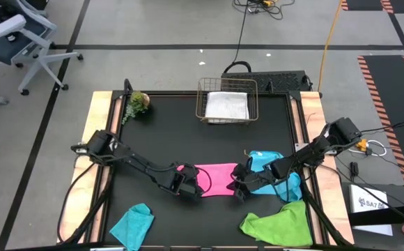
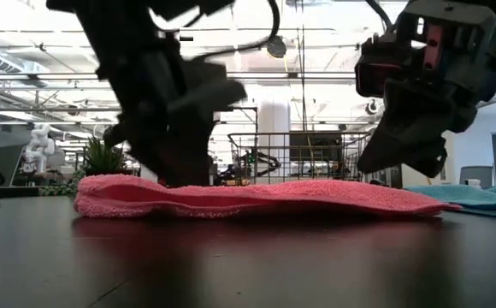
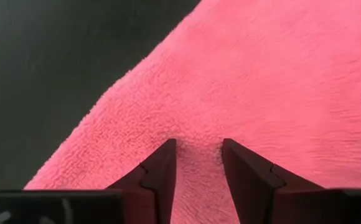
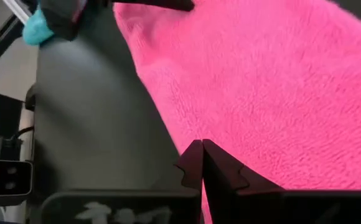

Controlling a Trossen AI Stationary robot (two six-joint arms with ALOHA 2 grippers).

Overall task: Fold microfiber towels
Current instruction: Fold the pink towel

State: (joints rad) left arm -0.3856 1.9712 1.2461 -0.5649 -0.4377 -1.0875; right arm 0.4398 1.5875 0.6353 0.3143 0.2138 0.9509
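Nearest the front table edge lie the teal towel (image 1: 134,224) on the left and the lime green towel (image 1: 278,224) on the right, both crumpled and untouched. Just behind them, mid-table, the hot pink towel (image 1: 214,179) lies flat, already doubled into a long strip by the look of the low view, with both arms bent over it. The left gripper (image 1: 191,188) is down at the strip's left end; its fingers (image 3: 162,177) stand partly spread with pink pile bunched between them, so it seems to be pinching a ridge of cloth, though whether it truly has a hold I cannot tell. The right gripper (image 1: 240,189) is at the strip's right end with its fingers (image 4: 200,165) pressed together, the tips at the towel's edge; in the low view it hangs just above the cloth and appears to grip nothing. The sky blue towel (image 1: 275,174) lies under and beside the right arm, touching the pink one. Risks: with only 1 end secured, lifting would drag the strip askew and undo the fold; the left pinch may catch only the top layer, so the layers part; the right arm could snag the blue cloth as it moves. Farther back, the wire basket (image 1: 227,104) holds the white towel (image 1: 227,106), with the small plant (image 1: 138,104) at the far left. Hidden: the towel's underside and how many layers each fingertip meets
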